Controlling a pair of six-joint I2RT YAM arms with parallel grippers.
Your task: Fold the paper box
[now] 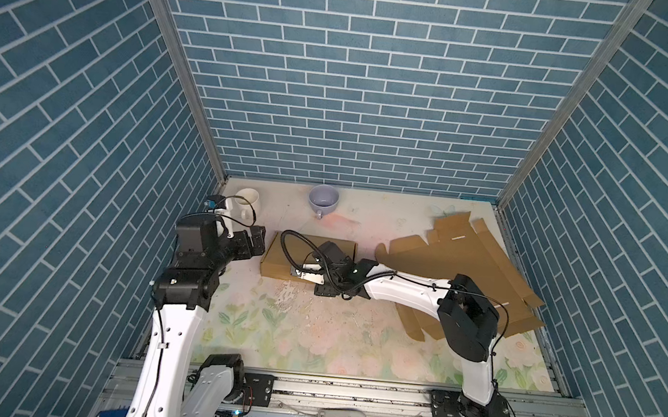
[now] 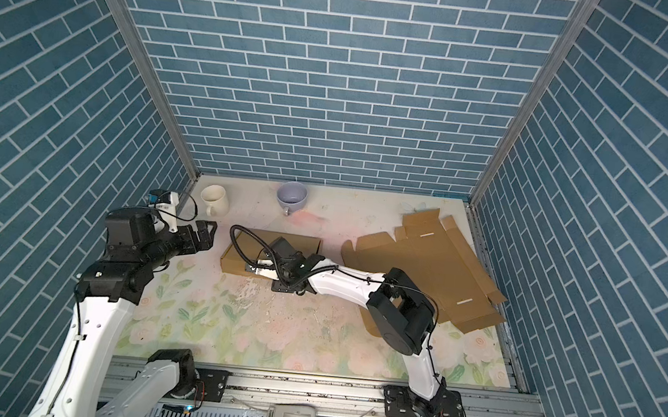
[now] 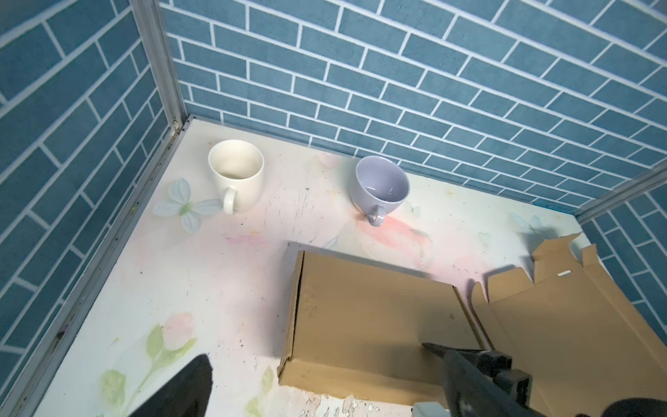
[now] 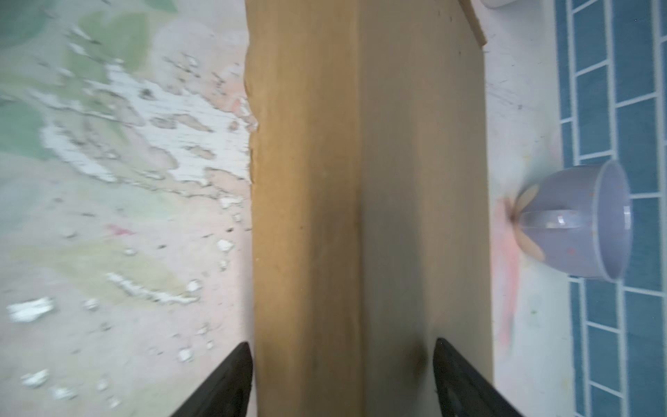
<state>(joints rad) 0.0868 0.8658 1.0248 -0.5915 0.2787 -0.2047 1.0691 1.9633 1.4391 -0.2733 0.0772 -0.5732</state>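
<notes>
The paper box (image 1: 273,260) lies flat and looks closed on the tabletop (image 1: 311,341). It is near the lilac cup (image 1: 323,200), on the side the cup's handle points to. My right tool (image 4: 343,341) sits at the long edge of the box that faces away from the cup, jaws apart. One of its fingers (image 4: 223,382) hangs outside the front wall and its partner is over the lid, with that edge between them. I see nothing clamped, and I cannot tell whether either finger touches the card. My left tool (image 1: 257,240) hovers off the short end of the box, left of the cup and nearer the arm bases than the cup is. Its jaws are wide apart and empty.

I judge the folding nearly finished, and the step in hand to be seating the lid. The left wrist view shows a dark end seam (image 3: 296,307) and a slightly lifted corner at the edge far from the cup, so the front flap may not be fully home. To do this well I would press down on the lid close to that far edge with the right tool rather than pinch, since thin card creases easily. I would set the left tool against the short end beforehand. That stops the light box sliding away from the spare flat blank (image 1: 465,260), which lies to the right of the cup. I would go slowly and direct every push away from the cup.
</notes>
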